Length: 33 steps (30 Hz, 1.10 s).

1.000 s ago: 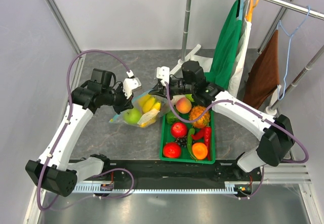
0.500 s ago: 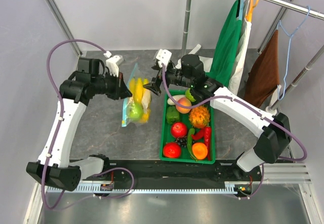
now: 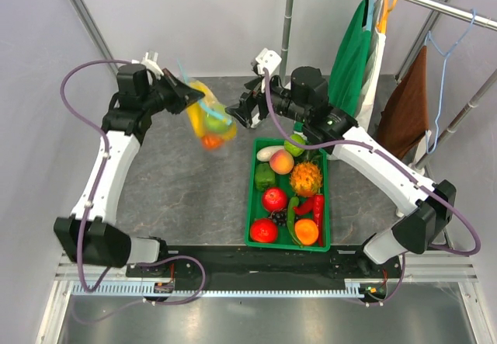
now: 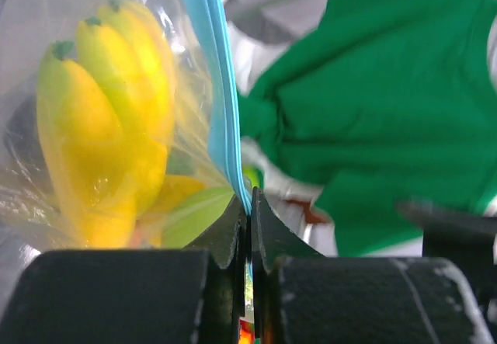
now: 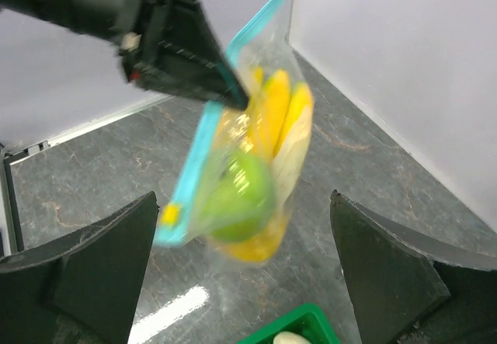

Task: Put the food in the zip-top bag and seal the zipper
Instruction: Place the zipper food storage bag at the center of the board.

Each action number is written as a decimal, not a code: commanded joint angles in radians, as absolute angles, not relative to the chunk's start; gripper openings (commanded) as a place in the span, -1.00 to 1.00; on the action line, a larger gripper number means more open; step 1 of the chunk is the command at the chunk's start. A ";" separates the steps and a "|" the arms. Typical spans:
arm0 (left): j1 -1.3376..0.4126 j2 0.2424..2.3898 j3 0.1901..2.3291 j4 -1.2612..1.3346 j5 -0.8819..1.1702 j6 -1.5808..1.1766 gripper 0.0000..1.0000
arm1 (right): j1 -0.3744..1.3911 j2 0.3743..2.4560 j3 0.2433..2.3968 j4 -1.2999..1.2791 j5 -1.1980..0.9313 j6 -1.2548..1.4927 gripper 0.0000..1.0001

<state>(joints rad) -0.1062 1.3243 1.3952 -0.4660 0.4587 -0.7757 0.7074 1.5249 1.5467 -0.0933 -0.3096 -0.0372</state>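
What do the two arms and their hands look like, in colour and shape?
The left arm and right arm have white links and black joints. A purple cable runs along each. The left hand and right hand have black, wedge-shaped fingers.

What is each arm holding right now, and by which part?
The left gripper pinches the zip-top bag by its blue zipper strip; the right gripper holds nothing, jaws open.

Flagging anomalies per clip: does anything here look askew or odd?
The zip-top bag hangs tilted in mid-air, pinched only at its zipper by the left gripper, banana bunch and green apple sagging inside. Other food sits in the green crate.
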 commanded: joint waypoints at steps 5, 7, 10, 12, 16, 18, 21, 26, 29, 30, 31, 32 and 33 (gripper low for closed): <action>0.030 1.503 1.199 -0.051 0.563 -1.276 -0.96 | 0.669 1.482 1.562 -0.120 -0.282 -0.014 0.96; 0.060 1.491 1.119 -0.041 0.563 -1.269 -0.96 | 0.666 1.476 1.560 -0.123 -0.285 -0.017 0.96; 0.078 1.450 0.955 -0.032 0.583 -1.258 -0.96 | 0.663 1.465 1.554 -0.133 -0.299 -0.029 0.96; 0.077 1.428 0.862 -0.076 0.629 -1.214 -0.96 | 0.663 1.463 1.554 -0.146 -0.317 -0.046 0.96; 0.063 1.349 0.770 -0.240 0.687 -1.080 -0.94 | 0.663 1.473 1.557 -0.149 -0.331 -0.057 0.96; 0.061 1.313 0.750 -0.329 0.681 -0.990 -0.74 | 0.661 1.482 1.568 -0.152 -0.337 -0.055 0.96; 0.063 1.261 0.747 -0.474 0.666 -0.901 -0.36 | 0.663 1.493 1.577 -0.150 -0.344 -0.052 0.96; 0.063 1.151 0.758 -0.708 0.637 -0.830 0.25 | 0.661 1.480 1.572 -0.158 -0.338 -0.086 0.96; 0.066 1.071 0.779 -0.765 0.627 -0.819 0.54 | 0.663 1.467 1.575 -0.167 -0.342 -0.100 0.96; 0.066 1.024 0.791 -0.778 0.627 -0.813 0.67 | 0.663 1.463 1.574 -0.172 -0.342 -0.101 0.96; 0.066 1.003 0.820 -0.788 0.626 -0.792 0.77 | 0.663 1.456 1.572 -0.173 -0.342 -0.100 0.96; 0.066 0.983 0.839 -0.792 0.624 -0.772 0.85 | 0.663 1.451 1.571 -0.176 -0.342 -0.100 0.96; 0.067 0.965 0.863 -0.793 0.617 -0.750 0.99 | 0.661 1.445 1.568 -0.181 -0.341 -0.092 0.96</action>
<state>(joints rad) 0.0624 1.0515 0.7609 -0.7174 0.6270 -0.8612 0.6636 1.4933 1.5459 -0.1780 -0.3252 -0.0826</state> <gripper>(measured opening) 0.904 0.982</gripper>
